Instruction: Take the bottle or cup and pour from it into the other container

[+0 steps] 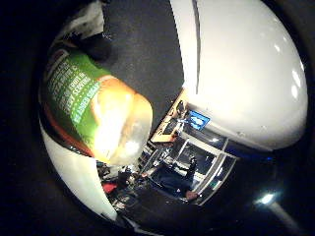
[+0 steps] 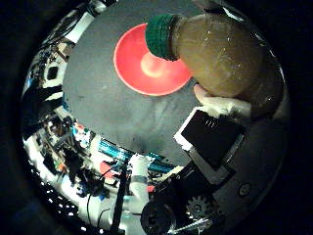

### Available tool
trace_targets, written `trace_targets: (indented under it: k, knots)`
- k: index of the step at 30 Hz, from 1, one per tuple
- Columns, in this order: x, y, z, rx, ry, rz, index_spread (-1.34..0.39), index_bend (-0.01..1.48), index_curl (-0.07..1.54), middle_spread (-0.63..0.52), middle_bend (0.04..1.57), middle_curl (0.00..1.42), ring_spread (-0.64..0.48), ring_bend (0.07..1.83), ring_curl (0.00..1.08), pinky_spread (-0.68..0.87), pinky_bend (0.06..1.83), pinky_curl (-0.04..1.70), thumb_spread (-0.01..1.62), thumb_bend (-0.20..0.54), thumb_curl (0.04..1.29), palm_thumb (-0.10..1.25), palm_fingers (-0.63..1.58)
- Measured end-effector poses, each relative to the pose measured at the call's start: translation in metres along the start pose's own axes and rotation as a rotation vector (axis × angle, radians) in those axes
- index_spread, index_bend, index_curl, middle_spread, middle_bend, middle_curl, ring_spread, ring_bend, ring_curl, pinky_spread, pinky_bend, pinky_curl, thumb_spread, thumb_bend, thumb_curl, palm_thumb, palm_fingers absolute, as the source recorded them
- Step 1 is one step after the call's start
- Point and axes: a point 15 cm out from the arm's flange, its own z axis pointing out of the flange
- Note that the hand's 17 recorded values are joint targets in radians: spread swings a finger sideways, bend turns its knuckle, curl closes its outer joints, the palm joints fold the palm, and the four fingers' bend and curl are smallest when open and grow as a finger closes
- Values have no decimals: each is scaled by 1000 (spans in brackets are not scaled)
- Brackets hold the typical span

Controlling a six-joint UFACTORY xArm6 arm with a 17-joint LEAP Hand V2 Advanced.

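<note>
Right little finger side palm view is showing the bottle (image 1: 93,110) lying close across the palm, its green label and pale amber lower body filling much of the frame, with a dark fingertip (image 1: 98,46) pressing against it near the label's end. Beyond it, the dark surface (image 1: 142,54) is falling away, so the bottle is being carried clear of it.

Right thumb side palm view is showing the same bottle from its neck end: a green cap (image 2: 161,36) still screwed on, and amber liquid sitting behind clear plastic. The hand (image 2: 215,132) is grasping the bottle, with a white fingertip (image 2: 220,104) curling against its underside. Just past the fingers, the capped neck is hanging directly over a red bowl (image 2: 139,73) resting on the surface.

Judging by this, the pouring step is under way; the next move is calling for further tilting while keeping the neck over the bowl.
</note>
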Motion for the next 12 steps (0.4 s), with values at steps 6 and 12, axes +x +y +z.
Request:
trace_targets:
  k: [6,12]
  knots:
    - [-7,-5,-1,-7,24,-22,-247,1099,1006,-119,1394,796,-259,1295,919,-266,1140,1046,82,-18,923,1152,1095]
    - [-4,-4,-4,3,23,-22,-247,1098,1006,-119,1393,796,-259,1294,920,-268,1136,1050,83,-18,924,1152,1095]
